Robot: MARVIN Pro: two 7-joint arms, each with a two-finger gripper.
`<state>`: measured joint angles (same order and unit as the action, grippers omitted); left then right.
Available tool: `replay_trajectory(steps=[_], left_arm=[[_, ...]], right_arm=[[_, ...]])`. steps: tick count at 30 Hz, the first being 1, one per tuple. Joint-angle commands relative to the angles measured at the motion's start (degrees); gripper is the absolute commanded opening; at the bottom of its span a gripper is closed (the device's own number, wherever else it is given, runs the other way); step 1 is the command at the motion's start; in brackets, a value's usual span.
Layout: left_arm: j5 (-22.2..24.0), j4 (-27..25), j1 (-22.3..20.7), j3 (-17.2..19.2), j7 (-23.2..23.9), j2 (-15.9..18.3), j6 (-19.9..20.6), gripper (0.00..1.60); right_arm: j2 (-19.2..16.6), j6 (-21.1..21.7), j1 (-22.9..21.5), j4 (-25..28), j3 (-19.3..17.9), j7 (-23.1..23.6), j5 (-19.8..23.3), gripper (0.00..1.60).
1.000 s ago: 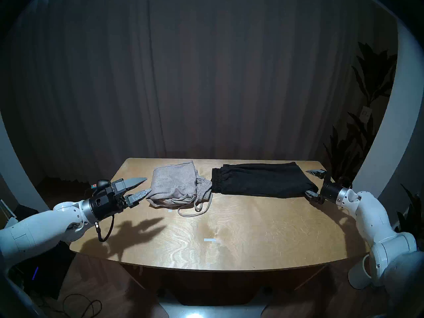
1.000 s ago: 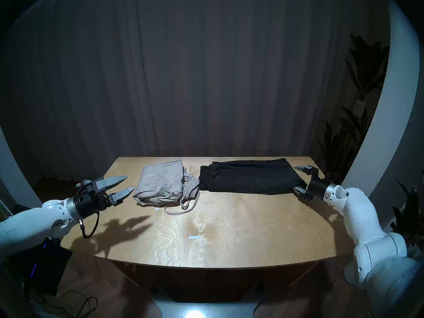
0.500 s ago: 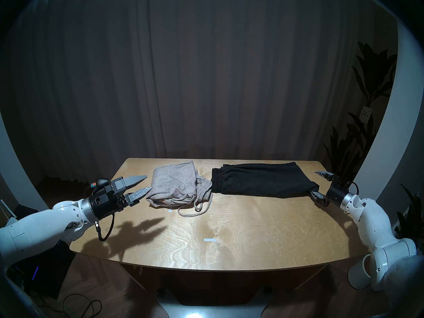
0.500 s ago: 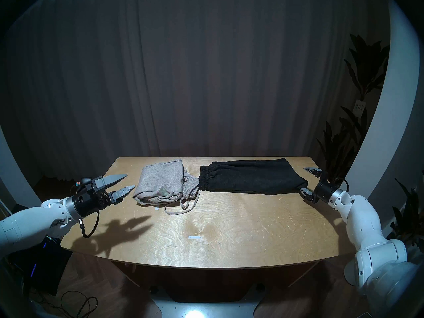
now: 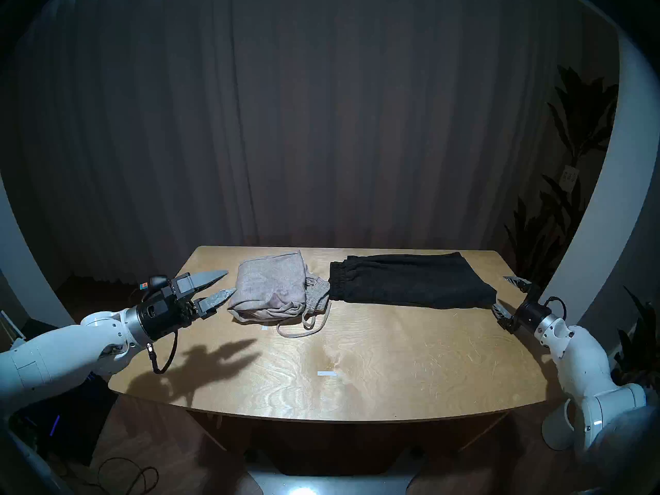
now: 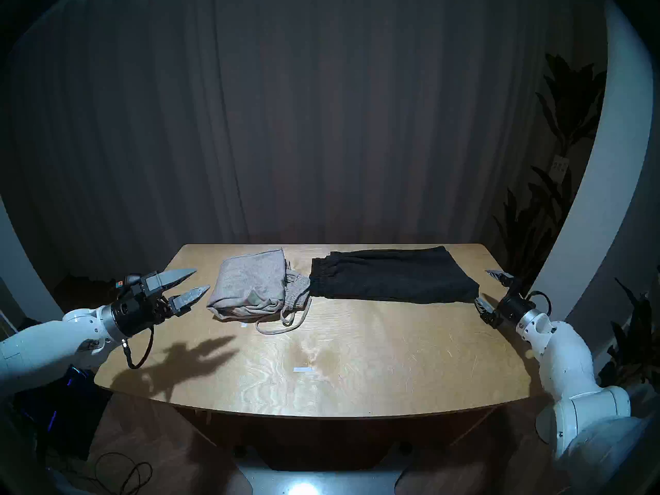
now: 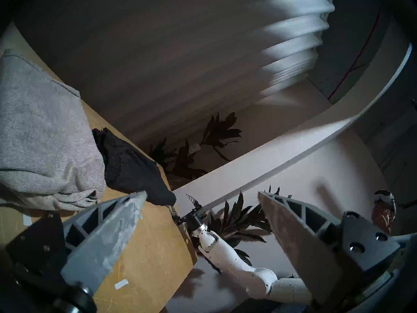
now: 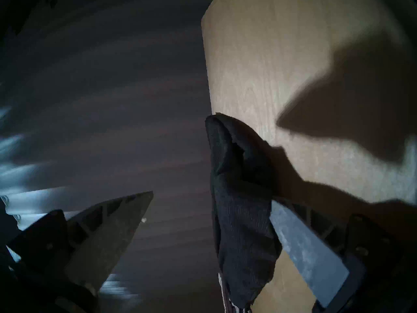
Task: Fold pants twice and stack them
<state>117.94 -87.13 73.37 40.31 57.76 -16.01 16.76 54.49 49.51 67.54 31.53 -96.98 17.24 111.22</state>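
Grey pants [image 5: 271, 287] and black pants [image 5: 410, 281] lie apart on table [image 5: 357, 369]

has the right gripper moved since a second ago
Yes. The right gripper, jaws open, has drawn back rightward off the end of the black pants, toward the table's right edge.

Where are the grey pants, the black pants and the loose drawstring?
grey pants [image 5: 271, 287]: head left view, middle of the folded bundle.
black pants [image 5: 410, 283]: head left view, middle of the cloth.
drawstring [image 5: 301, 331]: head left view, loop on the table.
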Motion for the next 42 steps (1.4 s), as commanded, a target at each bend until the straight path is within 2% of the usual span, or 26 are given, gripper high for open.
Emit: replay_trajectory(steps=[1,16,30,42], left_arm=[[0.56,-0.68,-0.34,0.60,0.25,0.72,-0.45,1.60],[1.61,-1.22,0.06,0.20,0.11,1.74,-1.29,1.60],[2.58,-1.72,0.54,-0.59,-0.04,2.43,-2.02,1.60],[3.32,-2.25,0.73,-1.09,-0.29,2.88,-2.57,1.60]], right_arm=[[1.09,-0.86,0.04,1.51,-2.21,1.48,2.23,1.60],[1.97,-2.45,-0.21,5.25,-3.75,1.29,3.08,1.60],[3.45,-4.61,2.75,6.18,-4.18,0.18,3.14,1.60],[1.67,-5.91,2.27,10.12,-5.24,0.30,2.95,1.60]])
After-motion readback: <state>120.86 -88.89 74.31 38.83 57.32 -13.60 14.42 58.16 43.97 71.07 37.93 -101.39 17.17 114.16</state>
